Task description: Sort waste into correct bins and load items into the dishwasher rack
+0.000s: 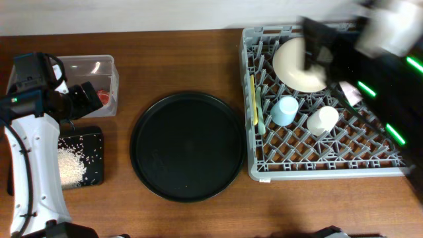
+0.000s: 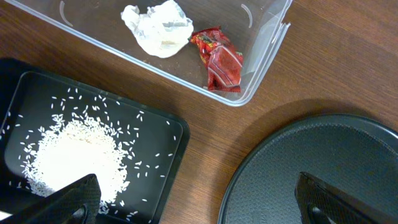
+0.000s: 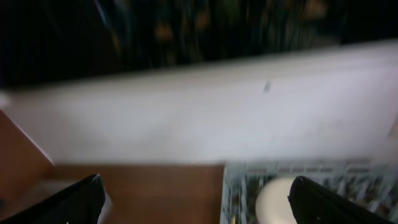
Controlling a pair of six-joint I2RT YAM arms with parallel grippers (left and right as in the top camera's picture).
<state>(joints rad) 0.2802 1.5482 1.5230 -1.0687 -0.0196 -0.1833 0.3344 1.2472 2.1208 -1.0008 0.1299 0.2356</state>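
Note:
The clear box (image 2: 264, 37) holds the crumpled white wrapper (image 2: 158, 28) and the red wrapper (image 2: 219, 59). The flat black tray (image 2: 158, 162) beside it holds a pile of white rice (image 2: 74, 155). My left gripper (image 2: 196, 205) is open and empty above the gap between this tray and the round tray; it also shows in the overhead view (image 1: 80, 96). The grey rack (image 1: 330, 155) holds the cream bowl (image 1: 294, 63), blue cup (image 1: 285, 110), white cup (image 1: 322, 119) and yellow utensil (image 1: 253, 99). A pinkish item (image 1: 350, 92) is partly hidden under my right arm. My right gripper (image 3: 199, 205) is open, empty and blurred above the rack's far side.
A large round black tray (image 1: 187, 145) lies between the bins and the rack, and shows in the left wrist view (image 2: 311, 168). The wall runs along the far table edge. My right arm (image 1: 383, 59) covers the rack's back right corner.

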